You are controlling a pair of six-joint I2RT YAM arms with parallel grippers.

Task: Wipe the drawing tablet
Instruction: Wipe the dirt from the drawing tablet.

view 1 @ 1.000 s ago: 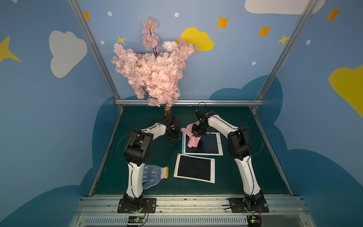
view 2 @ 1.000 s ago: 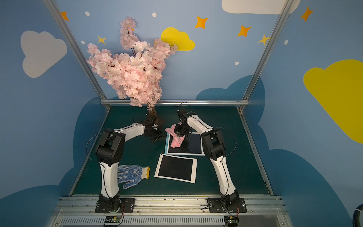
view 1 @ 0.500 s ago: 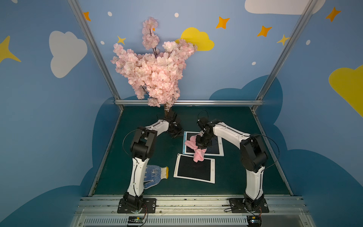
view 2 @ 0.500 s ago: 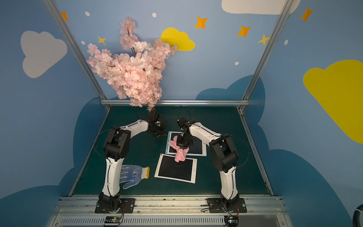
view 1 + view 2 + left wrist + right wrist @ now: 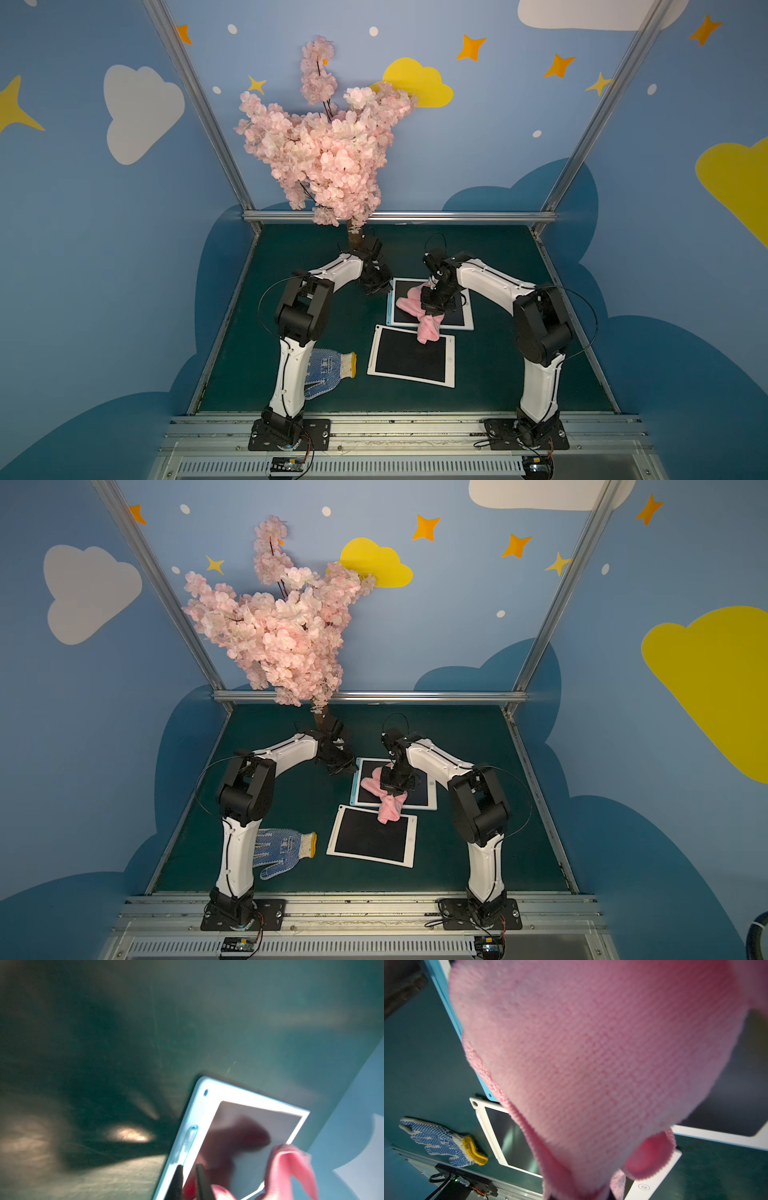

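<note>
1. Where the dark green mat (image 5: 498,374) runs along the left wall, a knitted glove (image 5: 328,370) lies flat. It is white yarn studded with blue rubber dots, and its mustard-yellow cuff points toward the tablets. In both top views the left arm's upright white link covers part of it.
2. Farther back, the left gripper (image 5: 379,286) sits at the far-left corner of the blue-edged drawing tablet (image 5: 459,320). The wrist view is blurred, but a narrow gap seems to show between its two dark fingers (image 5: 178,1180), with nothing pinched there.
3. Just behind that wrist, a blossom tree (image 5: 328,153) rises from the mat's back edge. It has a rough brown trunk, and its cloud of pale pink petals overhangs the arm, so headroom there is tight.
4. The blue-edged drawing tablet is a flat rectangle with rounded corners and a glossy dark screen. Nearer the front rail (image 5: 395,424) lies the white drawing tablet (image 5: 409,359), of the same shape and slightly skewed. Only a thin strip of mat separates the two.
5. A fuzzy pink cloth (image 5: 428,330) with a fine ribbed weave is bunched on the blue-edged screen. It trails across that strip onto the white tablet's far edge. The right gripper (image 5: 431,311) is clamped on the cloth above the blue-edged screen.
6. To the right, bare mat stretches from both tablets' right edges to the metal frame. Only the right arm hangs over it.
</note>
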